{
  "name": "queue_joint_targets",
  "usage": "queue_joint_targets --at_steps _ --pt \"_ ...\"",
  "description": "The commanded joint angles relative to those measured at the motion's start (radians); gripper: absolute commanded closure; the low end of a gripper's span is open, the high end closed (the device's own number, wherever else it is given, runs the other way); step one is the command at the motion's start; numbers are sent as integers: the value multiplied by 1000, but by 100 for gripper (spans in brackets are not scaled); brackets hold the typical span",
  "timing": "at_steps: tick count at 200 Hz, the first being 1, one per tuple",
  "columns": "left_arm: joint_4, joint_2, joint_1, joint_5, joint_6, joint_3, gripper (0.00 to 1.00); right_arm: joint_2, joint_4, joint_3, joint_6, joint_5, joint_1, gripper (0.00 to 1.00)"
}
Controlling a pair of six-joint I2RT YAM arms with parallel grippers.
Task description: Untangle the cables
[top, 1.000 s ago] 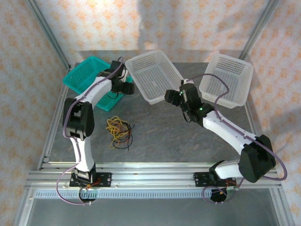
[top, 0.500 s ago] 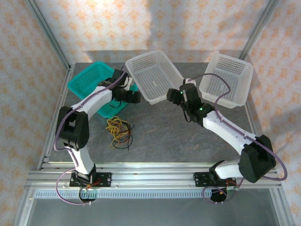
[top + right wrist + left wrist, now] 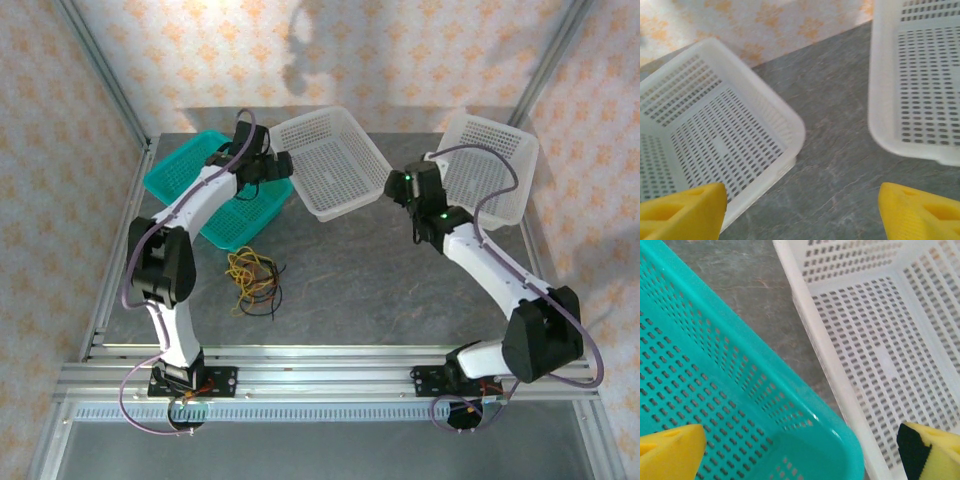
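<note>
Cables (image 3: 254, 279) sit in one tangle on the table (image 3: 380, 280), front-left, just ahead of the teal basket (image 3: 185, 175) and beside the left arm's upright link. Yellow loops are on top, orange-red is mixed in, and black trails toward the near edge. Both grippers are well apart from the tangle, up by the baskets. Left gripper (image 3: 272, 168) hangs over the spot where the teal basket meets the middle white basket (image 3: 330, 160). Its wrist view puts the yellow pads (image 3: 670, 452) at the far bottom corners, so the jaws are spread wide, with just the teal rim and white wall below them. Right gripper (image 3: 403, 184) hovers over bare table between the middle white basket and the right white basket (image 3: 485, 165) — jaws spread there too, nothing pinched.
</note>
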Motion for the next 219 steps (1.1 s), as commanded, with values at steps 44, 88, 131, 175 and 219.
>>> queue_joint_targets --at_steps 44,88,131,175,219 --pt "-151 269 38 -78 -61 338 1 26 -77 69 -108 -107 -26 20" --pt "-220 394 40 -22 -22 511 1 26 -96 69 -115 -104 -28 20" --pt "-240 424 29 97 41 550 1 20 -97 50 -116 -103 -28 20" --pt "-249 423 -1 176 91 549 1 26 -98 47 -109 -103 -28 20" --pt "-264 420 -36 197 112 540 1 29 -121 50 -85 -36 -32 21"
